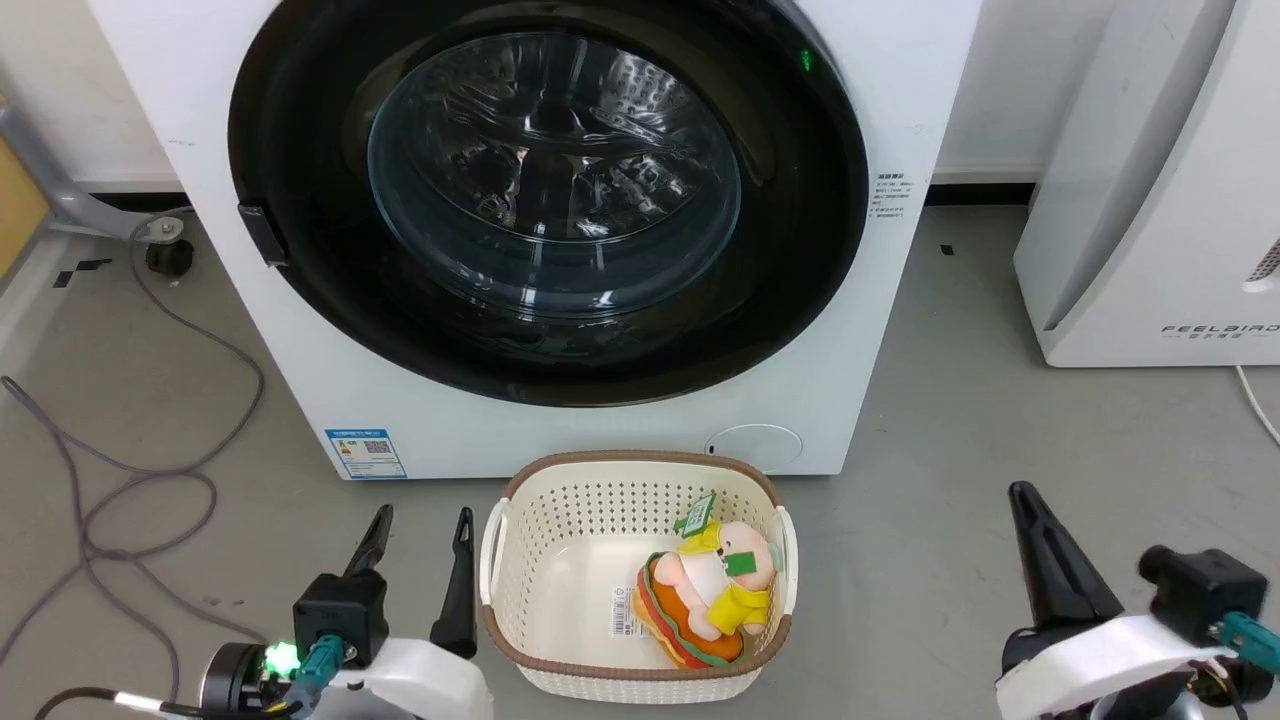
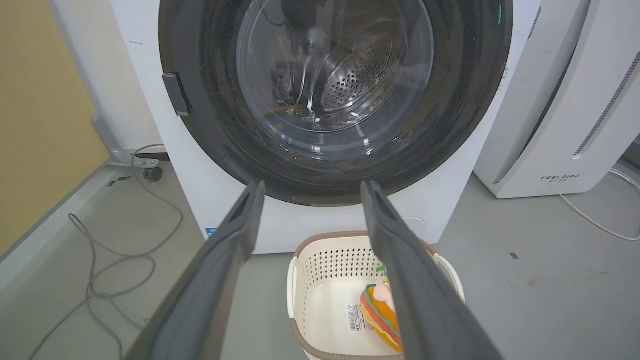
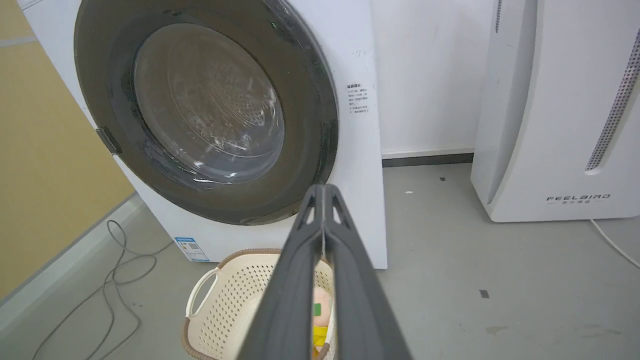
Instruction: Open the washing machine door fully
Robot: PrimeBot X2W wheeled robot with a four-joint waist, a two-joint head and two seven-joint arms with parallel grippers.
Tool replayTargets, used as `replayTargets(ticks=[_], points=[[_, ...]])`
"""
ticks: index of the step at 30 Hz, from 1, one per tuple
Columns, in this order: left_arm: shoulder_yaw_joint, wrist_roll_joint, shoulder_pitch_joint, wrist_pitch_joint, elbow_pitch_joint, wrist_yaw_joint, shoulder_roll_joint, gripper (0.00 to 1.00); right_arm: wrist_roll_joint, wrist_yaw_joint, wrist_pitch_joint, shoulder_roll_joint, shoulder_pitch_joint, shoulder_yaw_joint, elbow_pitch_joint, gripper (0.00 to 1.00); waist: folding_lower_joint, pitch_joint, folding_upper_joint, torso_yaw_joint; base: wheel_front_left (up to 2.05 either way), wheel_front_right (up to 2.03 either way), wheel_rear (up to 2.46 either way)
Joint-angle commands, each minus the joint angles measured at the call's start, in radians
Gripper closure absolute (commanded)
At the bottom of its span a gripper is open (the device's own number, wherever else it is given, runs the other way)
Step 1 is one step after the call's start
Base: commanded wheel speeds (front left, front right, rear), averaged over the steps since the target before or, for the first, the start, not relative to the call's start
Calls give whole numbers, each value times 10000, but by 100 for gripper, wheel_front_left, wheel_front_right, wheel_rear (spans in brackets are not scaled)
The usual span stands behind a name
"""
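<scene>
Poised short of glossy black round glass-centred washing machine door [image 1: 550, 200], shut flush on white front-loading washing machine [image 1: 450, 430]: left gripper [image 1: 423, 515] jaws spread, right gripper [image 3: 324, 187] jaws clenched empty, reach to door's edge likely needed.

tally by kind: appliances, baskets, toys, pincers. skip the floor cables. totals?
Appliances: 2, the washing machine and the FEELBIRD appliance
Baskets: 1, the cream basket
Toys: 1, the plush toy lying in the basket
Pincers: 2, the left pincer open and the right pincer shut
Total: 6
</scene>
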Motion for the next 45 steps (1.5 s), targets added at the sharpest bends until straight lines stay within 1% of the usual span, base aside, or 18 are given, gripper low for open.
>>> replayTargets(ticks=[1,7,16,17,18,19,23,29,33,45], points=[[-59,-70,-183,-110,61,58,6,0,554,-5,-126,15,-223,-45,122,100,0,6,0,6,0,0,0],[-148,-206,-232,-236,130,109,6,0,2216,-5,-267,17,-578,-71,401,100,0,33,0,35,0,0,0],[-258,-347,-341,-423,183,204,7,0,4263,-6,-254,20,-1460,-320,830,100,0,183,0,37,0,0,0],[-258,-347,-341,-423,183,204,7,0,4263,-6,-254,20,-1460,-320,830,100,0,183,0,37,0,0,0],[-283,-374,-378,-465,185,224,7,0,4649,-7,-180,-1,-1726,-409,961,100,0,229,0,34,0,0,0],[-283,-374,-378,-465,185,224,7,0,4649,-7,-180,-1,-1726,-409,961,100,0,229,0,34,0,0,0],[-339,-440,-462,-549,187,267,7,0,5375,-7,-38,-150,-2337,-559,1388,100,0,346,0,33,0,0,0],[-403,-598,-584,-675,207,319,7,0,6607,-8,259,-432,-3603,-719,2371,100,0,553,0,17,0,0,0],[-449,-658,-695,-758,228,348,7,0,7282,-8,405,-728,-4591,-676,3140,100,0,725,0,26,0,0,0],[-579,-761,-1116,-1009,226,392,8,0,8849,-10,1076,-1769,-7992,-153,5865,100,0,1237,0,220,0,0,0]])
